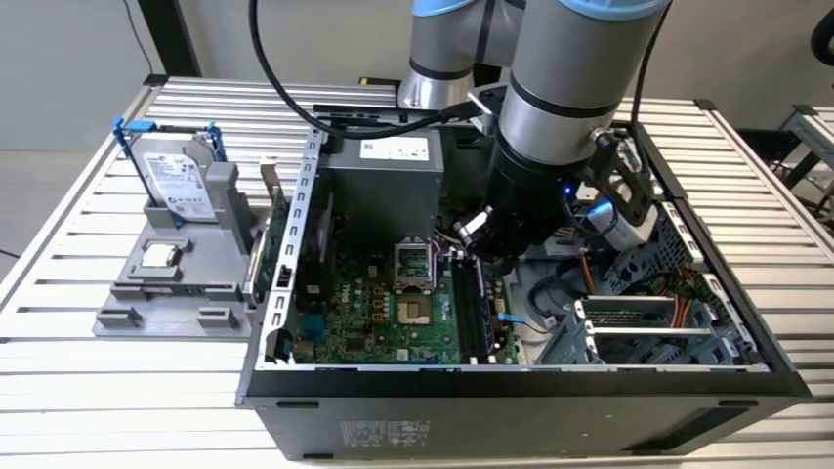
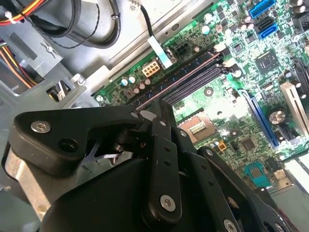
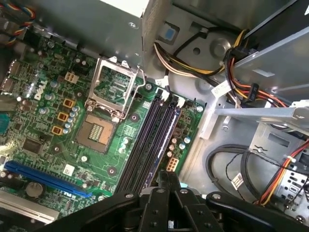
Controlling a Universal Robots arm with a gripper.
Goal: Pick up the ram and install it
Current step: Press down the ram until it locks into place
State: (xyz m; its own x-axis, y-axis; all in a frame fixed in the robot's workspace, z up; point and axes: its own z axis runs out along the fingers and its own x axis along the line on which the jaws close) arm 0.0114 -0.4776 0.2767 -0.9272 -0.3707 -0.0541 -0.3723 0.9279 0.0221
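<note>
1. Case (image 1: pixel 521 391), black, is lying open on a slatted table (image 1: pixel 78 391), its near wall facing the exterior view.
2. Metal drive cage (image 1: pixel 626 327) is sitting at the exterior view's right inside the case. Bundled cables (image 3: pixel 241 164) are looping just beside the slot row.
3. Green motherboard (image 1: pixel 378 322) is covering the case floor.
4. Ram (image 2: pixel 183 77) is standing edge-on as a slim bar in the row of black slots (image 3: pixel 145 145). Whether it is fully seated cannot be told.
5. Claw (image 3: pixel 167 178) is hanging over one end of that row. Its fingertips (image 2: pixel 161 104) are drawn together with no gap showing, right above the ram's line, and nothing is showing pinched between them.
6. Arm is filling the space above the slots and hiding their far end in the exterior view.
7. Open processor socket (image 3: pixel 116 87) is lying just beside the slots.
8. Grey power supply box (image 1: pixel 385 171) is standing behind it.
9. Grey stand (image 1: pixel 170 283), outside the case at the exterior view's left, is holding a hard drive (image 1: pixel 176 176) upright and a square chip (image 1: pixel 159 256) flat.
</note>
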